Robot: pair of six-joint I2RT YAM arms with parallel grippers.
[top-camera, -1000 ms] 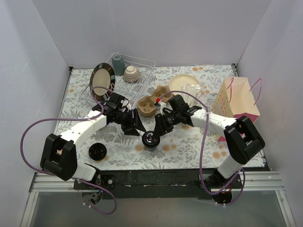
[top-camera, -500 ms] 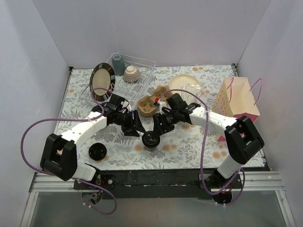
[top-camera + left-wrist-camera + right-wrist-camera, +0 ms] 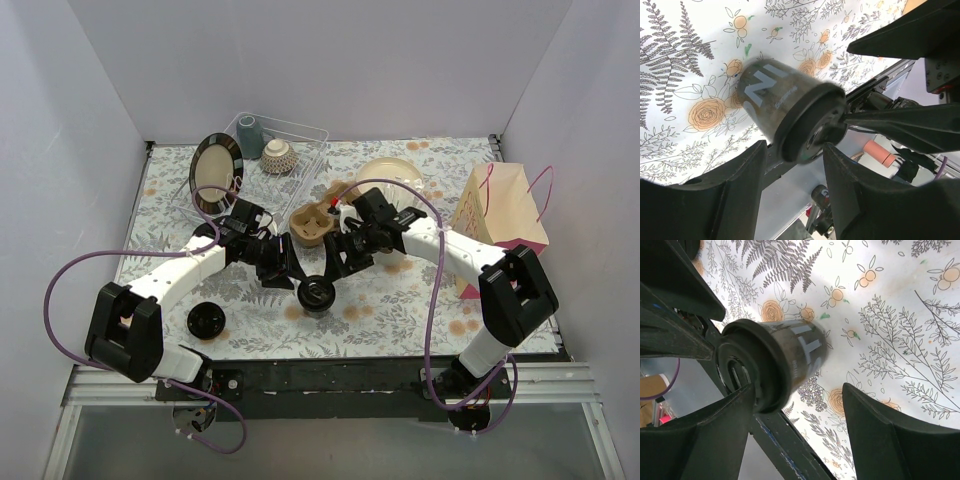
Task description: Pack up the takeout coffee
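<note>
Right end effector has spread off the takeout coffee, left end effector is part open at its lid; probably cardboard carrier next.

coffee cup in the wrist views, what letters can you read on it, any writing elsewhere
"NI": large white letters on the coffee cup, left wrist view.
Small print beside them: too blurred to read.
"T", uncertain: white letter on the same cup, right wrist view.
Paper bag: any print too small to read.
</note>
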